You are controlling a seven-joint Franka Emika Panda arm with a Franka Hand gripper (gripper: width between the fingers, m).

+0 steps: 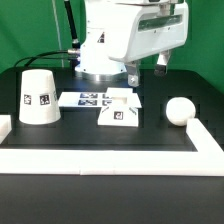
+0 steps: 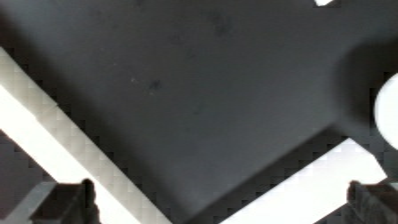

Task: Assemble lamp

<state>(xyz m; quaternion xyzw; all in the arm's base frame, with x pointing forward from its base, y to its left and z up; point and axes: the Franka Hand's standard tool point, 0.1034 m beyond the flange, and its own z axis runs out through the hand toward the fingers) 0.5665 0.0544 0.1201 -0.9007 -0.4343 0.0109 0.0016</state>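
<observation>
Running along the near edge of the exterior view, a thick white rim (image 1: 100, 160) borders the black table (image 1: 90, 135). It turns back at both sides, so the work area is fenced on three sides. Between this rim and the lamp parts lies a broad band of bare, matte black surface.

The base (image 1: 120, 112) stands near the middle. It is a blocky, square, matte white piece with a small black-and-white tag on its front face. To the exterior view's right and well apart from it sits the bulb (image 1: 180, 110), a smooth white ball close to the side rim. To the exterior view's left, also well apart, the shade (image 1: 40, 97) stands upright with its wide end down. It is a plain truncated cone carrying tags midway up its wall.

Just behind the base lies the marker board (image 1: 88, 98), thin and flat. Whether the two touch I cannot tell. Farthest back, the glossy white robot body (image 1: 125, 35) rises above the board.

In the wrist view the gripper (image 2: 217, 205) hangs over dark table with its fingertips (image 2: 63, 205) spread wide and nothing between them. Two white bands cross the black beneath, and a curved white edge (image 2: 388, 110) shows at one side. Which piece it belongs to is unclear.
</observation>
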